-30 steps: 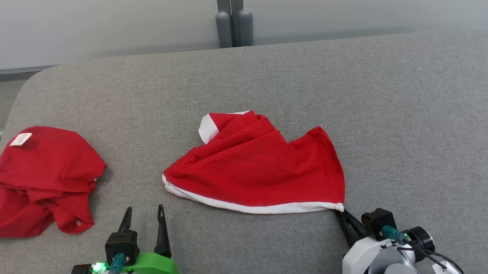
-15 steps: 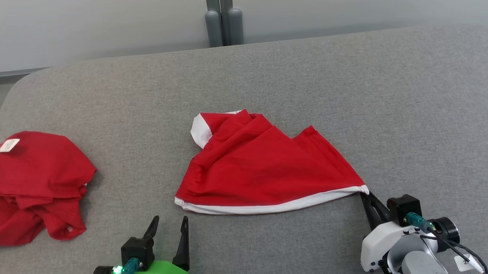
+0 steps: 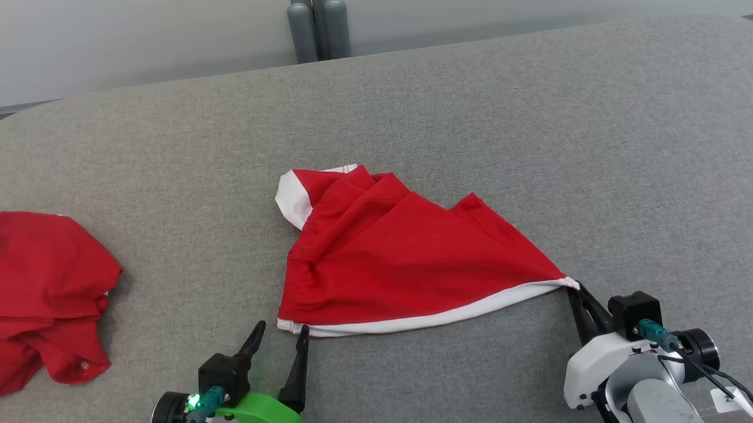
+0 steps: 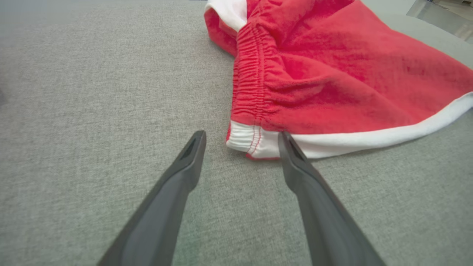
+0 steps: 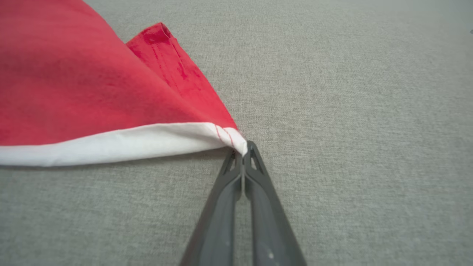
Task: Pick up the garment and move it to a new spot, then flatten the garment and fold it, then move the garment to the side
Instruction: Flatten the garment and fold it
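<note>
Since a second back the red garment (image 3: 409,260) in the middle of the grey worktop (image 3: 537,137) got pulled straighter along its white hem (image 3: 430,320), and the left tool (image 3: 281,327), spread wide and empty, closed in on the hem's left corner. Right wrist view shows the right tool (image 5: 242,147) clenched on the hem's other tip, left wrist view the gathered waistband (image 4: 253,85); the second red heap (image 3: 35,292) is cut off by the head view's edge.
</note>
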You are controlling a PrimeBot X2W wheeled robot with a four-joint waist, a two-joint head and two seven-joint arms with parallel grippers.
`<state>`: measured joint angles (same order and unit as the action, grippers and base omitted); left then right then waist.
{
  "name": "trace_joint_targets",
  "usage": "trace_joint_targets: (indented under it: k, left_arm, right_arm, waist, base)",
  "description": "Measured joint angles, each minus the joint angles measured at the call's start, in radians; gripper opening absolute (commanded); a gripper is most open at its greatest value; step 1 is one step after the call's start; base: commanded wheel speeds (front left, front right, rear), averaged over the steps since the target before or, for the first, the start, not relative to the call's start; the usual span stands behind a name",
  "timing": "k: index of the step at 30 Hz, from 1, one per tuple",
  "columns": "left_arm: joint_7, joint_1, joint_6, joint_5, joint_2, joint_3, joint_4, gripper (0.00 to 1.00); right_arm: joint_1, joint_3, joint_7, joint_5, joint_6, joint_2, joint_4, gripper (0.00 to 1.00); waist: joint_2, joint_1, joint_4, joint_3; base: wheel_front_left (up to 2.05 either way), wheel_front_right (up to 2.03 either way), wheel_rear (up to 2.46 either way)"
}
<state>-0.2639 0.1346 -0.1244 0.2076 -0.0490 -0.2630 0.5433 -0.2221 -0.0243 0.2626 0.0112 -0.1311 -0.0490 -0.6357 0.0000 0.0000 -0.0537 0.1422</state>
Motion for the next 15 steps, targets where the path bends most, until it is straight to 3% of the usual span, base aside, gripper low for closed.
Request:
trace_joint_targets:
  k: [14, 15]
  left_arm:
    - [0.000, 0.024, -0.005, 0.038, -0.008, -0.056, 0.005, 1.00]
    - [0.000, 0.025, -0.005, 0.039, -0.009, -0.058, 0.002, 0.89]
  right_arm:
    - [-0.011, -0.001, 0.000, -0.006, 0.000, 0.000, 0.009, 0.00]
    - [-0.013, -0.001, 0.000, -0.008, 0.000, 0.000, 0.009, 0.00]
  waist:
    - [0.0000, 0.0000, -0.013, 0.027]
    - [0.0000, 0.0000, -0.013, 0.029]
  base:
    - [0.00, 0.00, 0.00]
    - [0.00, 0.00, 0.00]
